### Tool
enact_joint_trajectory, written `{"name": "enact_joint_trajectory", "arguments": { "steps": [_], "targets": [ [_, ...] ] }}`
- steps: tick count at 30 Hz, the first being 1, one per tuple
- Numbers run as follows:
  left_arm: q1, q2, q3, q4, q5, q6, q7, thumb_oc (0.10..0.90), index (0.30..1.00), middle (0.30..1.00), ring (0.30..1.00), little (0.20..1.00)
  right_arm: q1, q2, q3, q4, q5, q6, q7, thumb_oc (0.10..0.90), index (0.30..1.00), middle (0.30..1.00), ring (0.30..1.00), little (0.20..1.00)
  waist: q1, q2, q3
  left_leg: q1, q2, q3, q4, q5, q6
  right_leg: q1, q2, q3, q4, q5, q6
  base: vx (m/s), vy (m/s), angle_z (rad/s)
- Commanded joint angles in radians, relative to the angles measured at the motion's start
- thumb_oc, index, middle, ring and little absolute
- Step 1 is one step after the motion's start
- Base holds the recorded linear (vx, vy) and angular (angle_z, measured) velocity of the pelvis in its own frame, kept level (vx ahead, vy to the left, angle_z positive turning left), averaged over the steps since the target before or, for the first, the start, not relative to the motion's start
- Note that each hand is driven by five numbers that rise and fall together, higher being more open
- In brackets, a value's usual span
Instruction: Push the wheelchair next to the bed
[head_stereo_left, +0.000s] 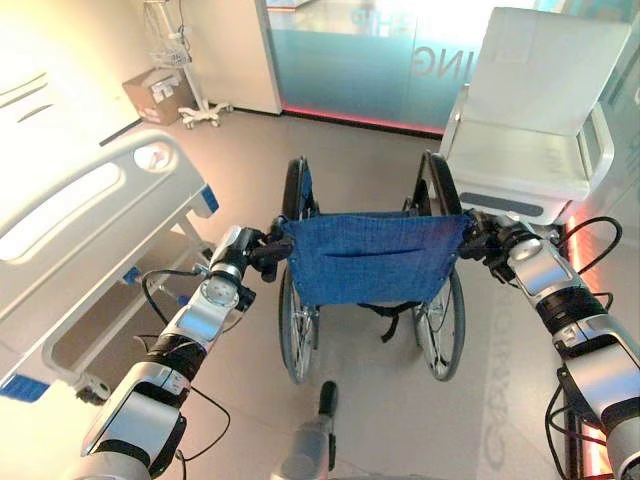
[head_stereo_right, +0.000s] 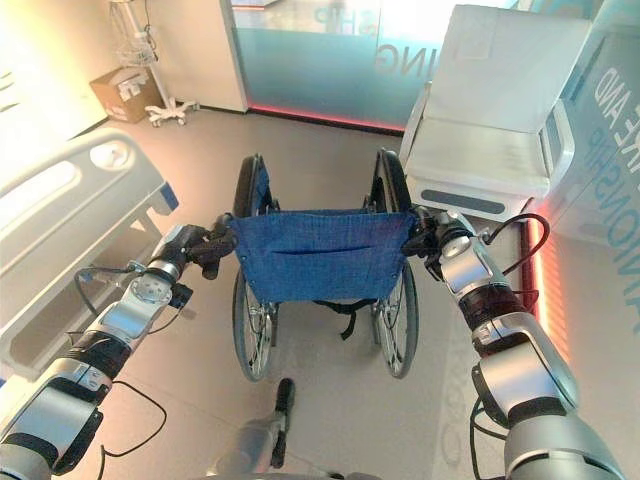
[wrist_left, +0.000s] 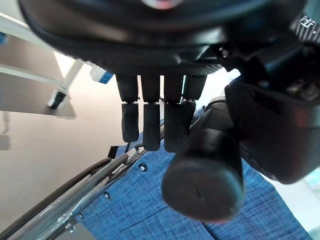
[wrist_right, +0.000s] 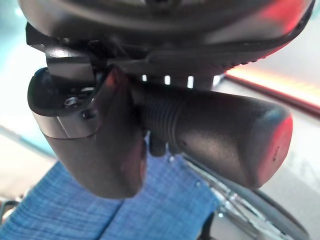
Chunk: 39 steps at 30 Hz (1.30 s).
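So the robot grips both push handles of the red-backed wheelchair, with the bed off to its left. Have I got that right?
Nearly. The wheelchair has a blue cloth back, not red, as both eye views show. The rest holds: the left hand and right hand are each curled round a push handle, and the bed lies to the robot's left.

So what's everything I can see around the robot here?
wheelchair: one, blue cloth back, dark wheels, in the middle of the floor just ahead of the robot
bed: one, white, on the robot's left
armchair: one, white, ahead on the right, beyond the wheelchair
cardboard box: one, brown, far left by the wall
wheeled stand: one, white, beside the box
glass partition: one, frosted, at the back
left hand: dark, curled round the wheelchair's left push handle
right hand: dark, curled round the right push handle
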Motion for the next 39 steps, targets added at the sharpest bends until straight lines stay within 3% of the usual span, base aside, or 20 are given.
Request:
{"name": "enact_joint_trajectory", "arguments": {
  "steps": [1, 5, 8, 11, 14, 17, 19, 21, 23, 26, 31, 34, 36, 39],
  "targets": [
    [0.0, 0.076, 0.02, 0.045, 0.029, -0.051, -0.024, 0.4, 0.3, 0.3, 0.3, 0.3, 0.108, 0.007, 0.058, 0.03, -0.068, -0.081, 0.115, 0.4, 0.3, 0.3, 0.3, 0.3, -0.01, -0.042, -0.02, 0.0, -0.052, -0.024, 0.037, 0.057, 0.086, 0.013, -0.099, -0.034, 0.12, -0.037, 0.074, 0.47, 0.36, -0.23],
    [-0.025, 0.092, 0.012, 0.058, 0.05, -0.017, -0.038, 0.4, 0.3, 0.3, 0.3, 0.3, 0.121, 0.041, 0.052, 0.055, -0.095, -0.114, 0.093, 0.4, 0.3, 0.3, 0.3, 0.3, 0.012, -0.065, -0.047, 0.065, -0.065, -0.006, 0.036, 0.018, 0.116, 0.017, -0.199, -0.109, 0.155, 0.055, 0.139, 0.33, 0.294, -0.42],
    [-0.054, 0.098, 0.001, 0.055, 0.033, 0.001, -0.032, 0.4, 0.3, 0.3, 0.3, 0.3, 0.096, 0.052, 0.043, 0.087, -0.117, -0.143, 0.059, 0.4, 0.3, 0.3, 0.3, 0.3, 0.04, -0.084, -0.069, 0.042, -0.088, 0.01, 0.062, -0.002, 0.132, 0.03, -0.259, -0.134, 0.17, 0.141, 0.153, 0.16, 0.221, -0.41],
    [-0.071, 0.085, -0.018, 0.065, 0.031, 0.001, -0.021, 0.4, 0.3, 0.3, 0.3, 0.3, 0.076, 0.054, 0.038, 0.137, -0.124, -0.181, 0.029, 0.4, 0.3, 0.3, 0.3, 0.3, 0.057, -0.09, -0.079, 0.028, -0.105, 0.007, 0.078, -0.019, 0.151, 0.026, -0.278, -0.136, 0.233, 0.206, 0.153, 0.16, 0.192, -0.34],
    [-0.07, 0.07, -0.032, 0.07, 0.022, -0.003, -0.01, 0.4, 0.3, 0.3, 0.3, 0.3, 0.073, 0.055, 0.035, 0.163, -0.12, -0.2, 0.009, 0.4, 0.3, 0.3, 0.3, 0.3, 0.055, -0.095, -0.087, 0.035, -0.128, -0.002, 0.082, -0.034, 0.169, 0.002, -0.259, -0.117, 0.283, 0.234, 0.154, 0.2, 0.148, -0.12],
    [-0.04, 0.041, -0.031, 0.073, 0.025, -0.028, 0.006, 0.4, 0.3, 0.3, 0.3, 0.3, 0.079, 0.052, 0.036, 0.179, -0.115, -0.22, -0.003, 0.4, 0.3, 0.3, 0.3, 0.3, 0.034, -0.1, -0.091, 0.069, -0.148, -0.005, 0.079, -0.047, 0.178, -0.059, -0.205, -0.096, 0.239, 0.225, 0.145, 0.27, 0.054, -0.05],
    [-0.029, 0.033, -0.023, 0.061, 0.04, -0.037, 0.016, 0.4, 0.3, 0.3, 0.3, 0.3, 0.055, 0.045, 0.045, 0.164, -0.103, -0.214, -0.003, 0.4, 0.3, 0.3, 0.3, 0.3, 0.001, -0.081, -0.062, 0.132, -0.138, -0.021, 0.08, -0.07, 0.163, -0.225, -0.203, -0.113, 0.157, 0.211, 0.134, 0.24, -0.088, -0.06],
    [-0.044, 0.05, -0.015, 0.06, 0.037, -0.047, 0.013, 0.4, 0.3, 0.3, 0.3, 0.3, 0.016, 0.035, 0.058, 0.159, -0.091, -0.212, -0.003, 0.4, 0.3, 0.3, 0.3, 0.3, -0.03, -0.074, -0.017, 0.173, -0.141, -0.039, 0.08, -0.108, 0.166, -0.349, -0.214, -0.102, 0.112, 0.258, 0.137, 0.12, -0.115, -0.14],
    [-0.065, 0.061, -0.014, 0.064, 0.029, -0.053, 0.0, 0.4, 0.3, 0.3, 0.3, 0.3, -0.015, 0.025, 0.066, 0.162, -0.078, -0.205, -0.007, 0.4, 0.3, 0.3, 0.3, 0.3, -0.058, -0.083, 0.017, 0.196, -0.164, -0.06, 0.087, -0.152, 0.177, -0.427, -0.233, -0.069, 0.047, 0.344, 0.156, 0.22, -0.144, 0.38],
    [-0.076, 0.057, -0.022, 0.08, 0.028, -0.05, -0.017, 0.4, 0.3, 0.3, 0.3, 0.3, -0.034, 0.013, 0.066, 0.159, -0.079, -0.189, 0.018, 0.4, 0.3, 0.3, 0.3, 0.3, -0.084, -0.096, 0.022, 0.238, -0.178, -0.105, 0.099, -0.206, 0.181, -0.449, -0.254, -0.032, -0.057, 0.407, 0.183, 0.39, -0.192, 1.17],
    [-0.042, 0.041, -0.004, 0.076, 0.05, -0.028, -0.027, 0.4, 0.3, 0.3, 0.3, 0.3, -0.026, -0.005, 0.069, 0.111, -0.1, -0.158, 0.061, 0.4, 0.3, 0.3, 0.3, 0.3, -0.1, -0.108, 0.005, 0.282, -0.153, -0.143, 0.121, -0.261, 0.173, -0.451, -0.246, -0.005, -0.022, 0.386, 0.188, 0.42, -0.274, 0.58],
    [-0.026, 0.024, -0.004, 0.082, 0.029, 0.001, -0.025, 0.4, 0.3, 0.3, 0.3, 0.3, -0.012, -0.011, 0.069, 0.094, -0.102, -0.154, 0.078, 0.4, 0.3, 0.3, 0.3, 0.3, -0.105, -0.103, -0.018, 0.334, -0.091, -0.163, 0.109, -0.266, 0.138, -0.447, -0.222, -0.042, 0.047, 0.31, 0.166, 0.42, -0.373, 0.4],
    [-0.01, 0.013, -0.009, 0.079, 0.038, 0.023, -0.034, 0.4, 0.3, 0.3, 0.3, 0.3, 0.002, -0.011, 0.075, 0.079, -0.106, -0.156, 0.076, 0.4, 0.3, 0.3, 0.3, 0.3, -0.105, -0.101, -0.024, 0.352, -0.041, -0.143, 0.104, -0.226, 0.107, -0.43, -0.217, -0.091, 0.063, 0.284, 0.148, 0.33, -0.323, 0.65],
    [0.002, -0.012, -0.013, 0.096, 0.028, 0.013, -0.021, 0.4, 0.3, 0.3, 0.3, 0.3, 0.003, -0.028, 0.081, 0.073, -0.124, -0.182, 0.073, 0.4, 0.3, 0.3, 0.3, 0.3, -0.115, -0.091, -0.036, 0.355, 0.012, -0.118, 0.091, -0.121, 0.074, -0.395, -0.193, -0.137, 0.045, 0.258, 0.115, 0.24, -0.238, 0.53]
  ]
}}
